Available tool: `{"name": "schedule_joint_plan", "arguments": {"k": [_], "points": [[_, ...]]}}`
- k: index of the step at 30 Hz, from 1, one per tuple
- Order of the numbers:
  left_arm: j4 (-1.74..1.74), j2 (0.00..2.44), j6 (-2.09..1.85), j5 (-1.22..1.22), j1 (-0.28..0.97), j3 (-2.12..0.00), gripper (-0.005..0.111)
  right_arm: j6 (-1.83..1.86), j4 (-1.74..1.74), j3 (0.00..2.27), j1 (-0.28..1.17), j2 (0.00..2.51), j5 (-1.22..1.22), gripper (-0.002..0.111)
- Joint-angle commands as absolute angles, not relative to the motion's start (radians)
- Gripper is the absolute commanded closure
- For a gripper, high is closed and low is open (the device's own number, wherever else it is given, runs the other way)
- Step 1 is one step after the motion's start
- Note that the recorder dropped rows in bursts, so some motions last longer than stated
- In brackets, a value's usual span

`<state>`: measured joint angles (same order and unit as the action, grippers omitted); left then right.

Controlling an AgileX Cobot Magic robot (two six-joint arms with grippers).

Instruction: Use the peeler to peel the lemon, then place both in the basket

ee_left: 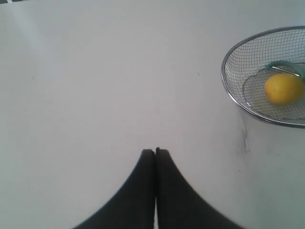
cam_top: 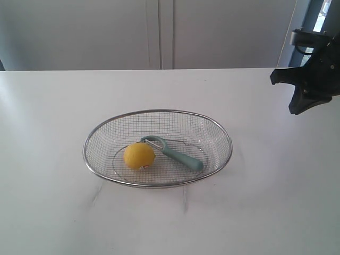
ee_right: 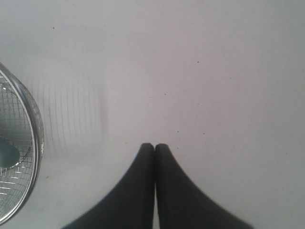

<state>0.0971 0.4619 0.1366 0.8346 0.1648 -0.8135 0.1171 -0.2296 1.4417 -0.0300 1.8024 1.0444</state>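
Left gripper [ee_left: 155, 151]: jaws pressed together, nothing between them. It hangs over bare white surface [cam_top: 48, 202], well apart from the basket. It does not appear in the exterior view.

Basket [cam_top: 85, 151]: stands upright on the surface, roughly midway between the left and right edges. Its long axis runs left to right. The rim shows as unbroken all the way round.

Lemon [cam_top: 139, 156]: lies inside the basket, on the mesh floor in the left half, toward the near side. The skin reads evenly yellow. A small red-and-white sticker [cam_top: 144, 167] sits low on its near face.

Peeler [cam_top: 175, 153]: lies inside the basket, just right of the lemon. The loop head is at the lemon's far right shoulder; contact between the two cannot be confirmed. The handle runs diagonally toward the right and the near edge, ending short of the basket wall.

Right gripper [ee_right: 155, 145]: jaws together, holding nothing. It hangs over bare surface with the basket rim just at the side of its view. The right arm [cam_top: 311, 79] stands raised toward the far right corner, well clear of the basket.
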Motion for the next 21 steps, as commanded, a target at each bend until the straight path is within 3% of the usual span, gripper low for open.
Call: {"name": "schedule_joint_plan", "arguments": {"k": [1, 11, 21], "points": [[0.098, 0.372, 0.130, 0.658, 0.161, -0.655, 0.107, 0.117, -0.230, 1.442, -0.041, 1.792, 1.040, 0.108], [0.124, 0.213, 0.130, 0.428, 0.156, -0.326, 0.107, 0.117, -0.230, 1.442, -0.041, 1.792, 1.040, 0.108], [0.115, 0.028, 0.135, 0.333, 0.007, -0.115, 0.107, 0.117, -0.230, 1.442, -0.041, 1.792, 1.040, 0.108]]}}
